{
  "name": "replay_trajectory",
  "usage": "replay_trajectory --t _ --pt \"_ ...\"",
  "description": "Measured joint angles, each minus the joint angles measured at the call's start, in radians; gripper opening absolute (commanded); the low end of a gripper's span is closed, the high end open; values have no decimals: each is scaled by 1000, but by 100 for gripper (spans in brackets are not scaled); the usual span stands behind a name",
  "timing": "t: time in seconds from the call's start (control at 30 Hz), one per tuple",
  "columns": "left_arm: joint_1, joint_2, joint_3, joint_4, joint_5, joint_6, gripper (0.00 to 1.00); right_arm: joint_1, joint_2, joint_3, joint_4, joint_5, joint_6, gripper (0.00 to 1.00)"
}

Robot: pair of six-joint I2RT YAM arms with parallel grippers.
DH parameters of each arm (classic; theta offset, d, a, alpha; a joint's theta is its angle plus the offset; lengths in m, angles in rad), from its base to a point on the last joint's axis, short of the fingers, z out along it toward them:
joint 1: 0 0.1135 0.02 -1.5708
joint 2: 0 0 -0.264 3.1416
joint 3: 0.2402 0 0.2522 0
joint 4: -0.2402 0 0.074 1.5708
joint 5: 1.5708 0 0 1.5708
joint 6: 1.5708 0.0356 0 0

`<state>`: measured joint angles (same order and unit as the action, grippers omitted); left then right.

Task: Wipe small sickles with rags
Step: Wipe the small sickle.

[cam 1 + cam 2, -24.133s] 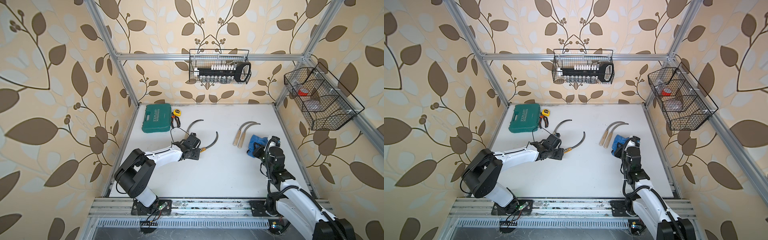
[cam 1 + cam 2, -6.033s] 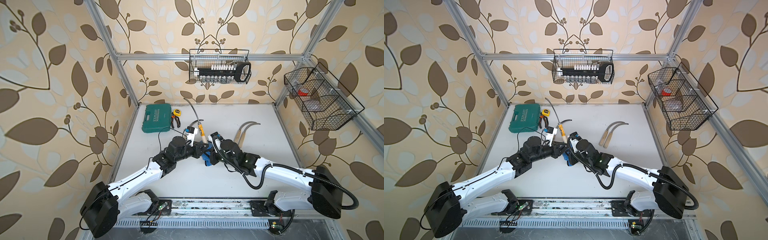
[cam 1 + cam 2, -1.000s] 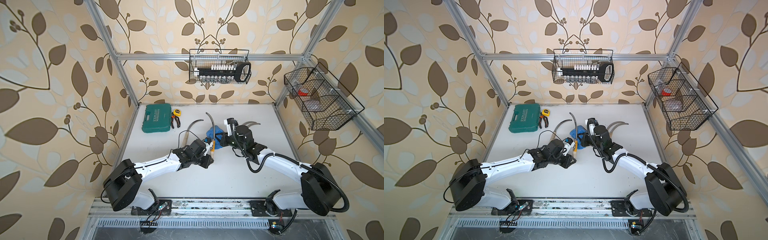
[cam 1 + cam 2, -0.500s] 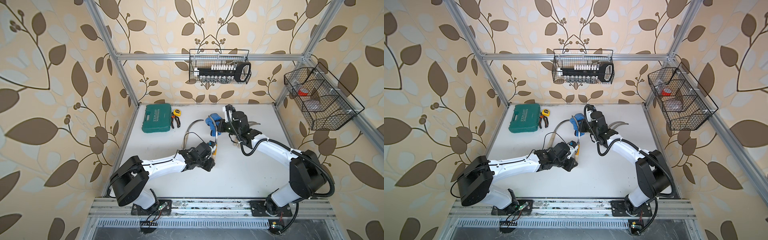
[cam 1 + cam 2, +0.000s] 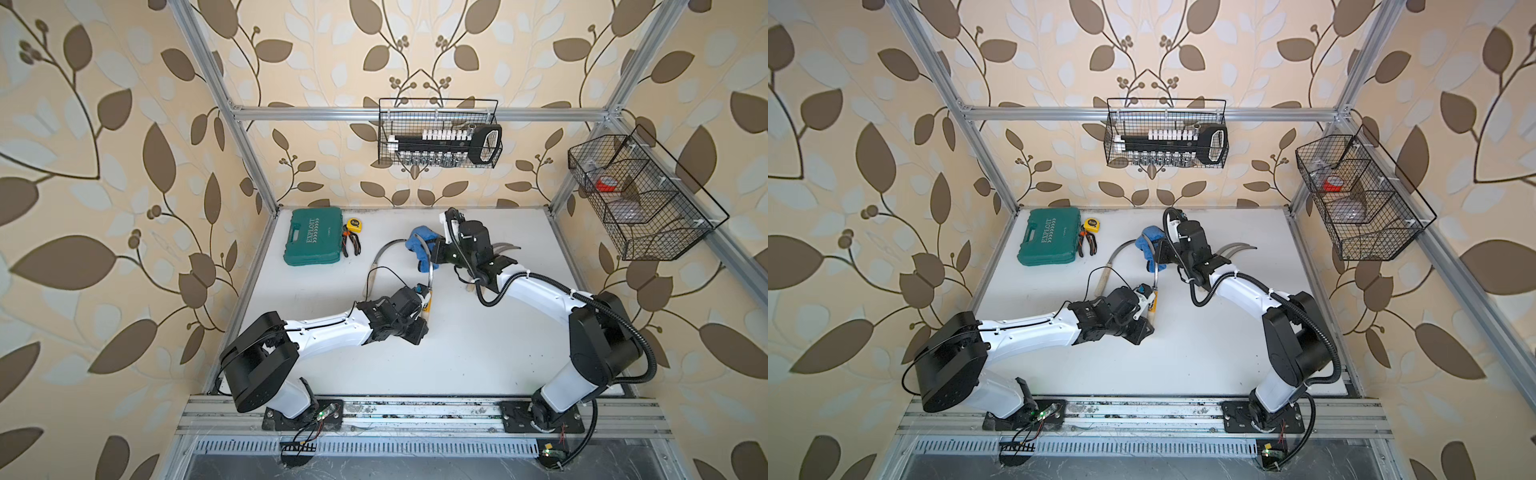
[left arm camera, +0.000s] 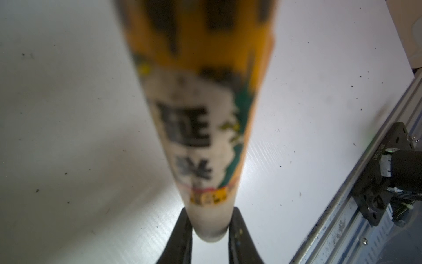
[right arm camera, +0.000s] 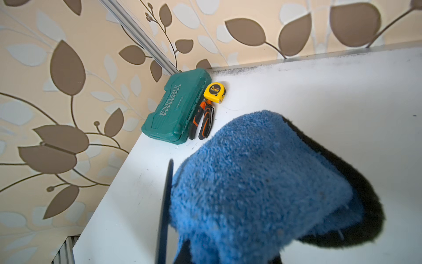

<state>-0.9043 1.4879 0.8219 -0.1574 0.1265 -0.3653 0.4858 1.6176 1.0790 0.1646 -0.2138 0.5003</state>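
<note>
My left gripper is shut on the pale wooden handle of a small sickle, which carries a yellow label. Its thin dark blade curves up and back into the blue rag. My right gripper is shut on that rag, which hides its fingers; the blade runs along the rag's edge. A second sickle lies on the table beside them. Two more sickle blades show behind my right arm.
A green tool case, orange-handled pliers and a yellow tape measure sit at the back left corner. Wire baskets hang on the back wall and the right wall.
My right gripper has carried the rag away from the handle along the blade, toward the back of the table. My left gripper keeps its hold and has shifted slightly toward the front.
</note>
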Motion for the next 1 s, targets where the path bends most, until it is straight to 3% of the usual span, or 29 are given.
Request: replay_trajectory --t 0.27,0.43,0.7,1.0 --pt "11 3 77 -67 -31 16 0 37 -161 -301 112 3 29 0" --pt "16 18 124 -69 -30 25 0 78 -188 -369 140 16 44 0" --pt "16 40 126 -63 -29 26 0 31 -188 -319 107 23 50 0" --pt "16 40 68 -18 -21 22 0 -19 -62 -37 53 -2 48 0"
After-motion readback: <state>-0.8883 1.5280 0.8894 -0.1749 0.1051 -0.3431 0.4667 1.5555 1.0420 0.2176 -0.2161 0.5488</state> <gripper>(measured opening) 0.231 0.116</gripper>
